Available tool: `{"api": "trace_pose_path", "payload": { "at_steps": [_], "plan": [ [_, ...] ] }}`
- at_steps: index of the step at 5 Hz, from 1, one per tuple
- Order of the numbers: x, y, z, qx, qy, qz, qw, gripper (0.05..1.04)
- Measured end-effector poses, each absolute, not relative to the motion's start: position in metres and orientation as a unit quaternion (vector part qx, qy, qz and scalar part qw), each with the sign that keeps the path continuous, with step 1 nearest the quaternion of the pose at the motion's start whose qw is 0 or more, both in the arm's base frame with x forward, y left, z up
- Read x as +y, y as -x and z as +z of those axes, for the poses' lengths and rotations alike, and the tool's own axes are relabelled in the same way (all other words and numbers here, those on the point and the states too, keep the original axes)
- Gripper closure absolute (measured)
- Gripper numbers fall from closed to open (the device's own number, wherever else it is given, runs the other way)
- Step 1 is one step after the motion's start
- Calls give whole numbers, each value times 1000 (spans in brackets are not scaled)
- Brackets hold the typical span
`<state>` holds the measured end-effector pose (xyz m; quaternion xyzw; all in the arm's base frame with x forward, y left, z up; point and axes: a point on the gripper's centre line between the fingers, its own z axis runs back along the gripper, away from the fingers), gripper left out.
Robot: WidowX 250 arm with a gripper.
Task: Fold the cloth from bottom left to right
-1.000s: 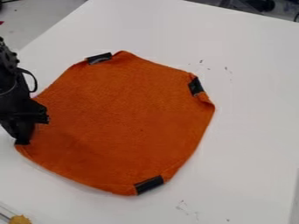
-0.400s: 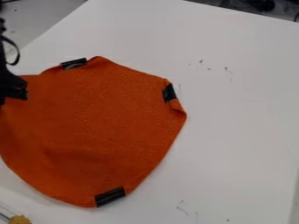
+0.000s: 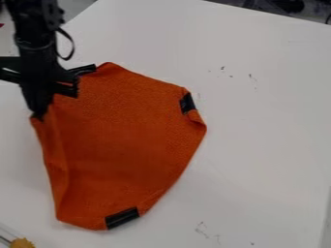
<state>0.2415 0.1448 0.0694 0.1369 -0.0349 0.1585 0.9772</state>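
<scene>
The black gripper (image 3: pixel 40 115) is at the upper left, over the left edge of the orange cloth (image 3: pixel 132 138). It is shut on the cloth's left corner, which it holds raised. The cloth's left side is lifted and turned up, with a long crease running down to the bottom left. Black tape patches mark the cloth at its top, its right side and its bottom edge. The arm partly covers the cloth's upper left part.
The white table (image 3: pixel 265 116) extends around the cloth, with small dark marks on its surface. A yellowish-brown object (image 3: pixel 22 243) on a thin rod lies at the bottom left corner. Dark items stand beyond the table's top right edge.
The cloth first slid left and downward with the gripper. Since then the gripper has moved right, bringing the raised left corner inward, while the cloth's right side has stayed put.
</scene>
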Motion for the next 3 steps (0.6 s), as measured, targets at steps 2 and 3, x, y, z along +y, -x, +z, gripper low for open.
{"api": "trace_pose_path", "payload": {
  "at_steps": [2,3],
  "plan": [
    [115,-280,52,-19,-103,122,987,1016],
    [106,-291,41,-19,-83,113,990,991]
  ]
}}
